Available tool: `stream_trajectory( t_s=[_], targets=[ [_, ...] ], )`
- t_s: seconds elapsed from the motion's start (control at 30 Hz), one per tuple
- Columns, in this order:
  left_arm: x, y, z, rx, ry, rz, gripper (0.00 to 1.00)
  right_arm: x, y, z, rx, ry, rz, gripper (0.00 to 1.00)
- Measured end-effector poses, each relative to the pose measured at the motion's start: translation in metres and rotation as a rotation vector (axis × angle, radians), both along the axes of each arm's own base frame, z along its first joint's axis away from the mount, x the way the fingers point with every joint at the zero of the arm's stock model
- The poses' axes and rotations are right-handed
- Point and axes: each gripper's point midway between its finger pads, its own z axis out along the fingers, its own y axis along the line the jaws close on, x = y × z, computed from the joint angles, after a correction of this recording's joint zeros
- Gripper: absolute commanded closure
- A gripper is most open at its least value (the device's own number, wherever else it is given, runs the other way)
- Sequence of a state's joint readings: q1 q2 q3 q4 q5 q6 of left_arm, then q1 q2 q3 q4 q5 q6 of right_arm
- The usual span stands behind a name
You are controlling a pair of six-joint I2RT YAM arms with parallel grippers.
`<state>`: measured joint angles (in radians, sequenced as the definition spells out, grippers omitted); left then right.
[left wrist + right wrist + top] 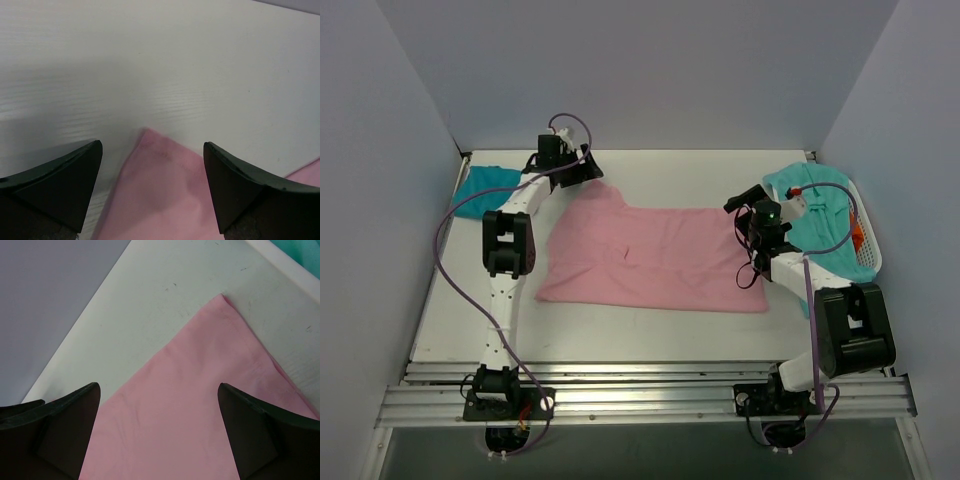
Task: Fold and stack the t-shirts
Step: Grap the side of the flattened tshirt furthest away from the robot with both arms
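Writing: 1 small dark mark (628,253) near the middle of the pink t-shirt (660,265), too small to read.
Left claw (590,168): jaws wide apart, holding nothing; it is at the far left corner of the pink t-shirt, by the sleeve.
Left claw, wrist view: the 2 dark fingers (70,175) stand on either side of a pointed pink cloth corner lying on the white table (650,325); whether they touch the cloth cannot be told.
Right claw (745,198): jaws wide apart, holding nothing; it is at the far right corner of the pink t-shirt.
Right claw, wrist view: the 2 fingers (65,425) straddle the pink cloth, whose corner points away from them; contact cannot be told.
Pink t-shirt: spread flat in the middle of the table, between the 2 arms.
Teal t-shirt (485,190): folded flat at the far left edge of the table, apart from the pink one.
Aqua-green t-shirt (810,205): lying in the white laundry basket (868,255) at the right edge of the table, just beside the right arm.
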<state>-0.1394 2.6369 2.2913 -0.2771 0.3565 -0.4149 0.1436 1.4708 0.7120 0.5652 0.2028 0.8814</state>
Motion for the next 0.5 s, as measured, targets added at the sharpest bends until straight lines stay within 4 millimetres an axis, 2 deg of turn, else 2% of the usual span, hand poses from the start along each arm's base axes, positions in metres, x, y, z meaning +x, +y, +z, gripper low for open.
stream_trajectory(
  t_s=[0.5],
  targets=[
    [-0.0053,-0.0086,-0.0019,0.013,0.023,-0.005,0.17,0.0008,0.0008,-0.0034,0.006,0.006,0.003,0.0]
  ],
)
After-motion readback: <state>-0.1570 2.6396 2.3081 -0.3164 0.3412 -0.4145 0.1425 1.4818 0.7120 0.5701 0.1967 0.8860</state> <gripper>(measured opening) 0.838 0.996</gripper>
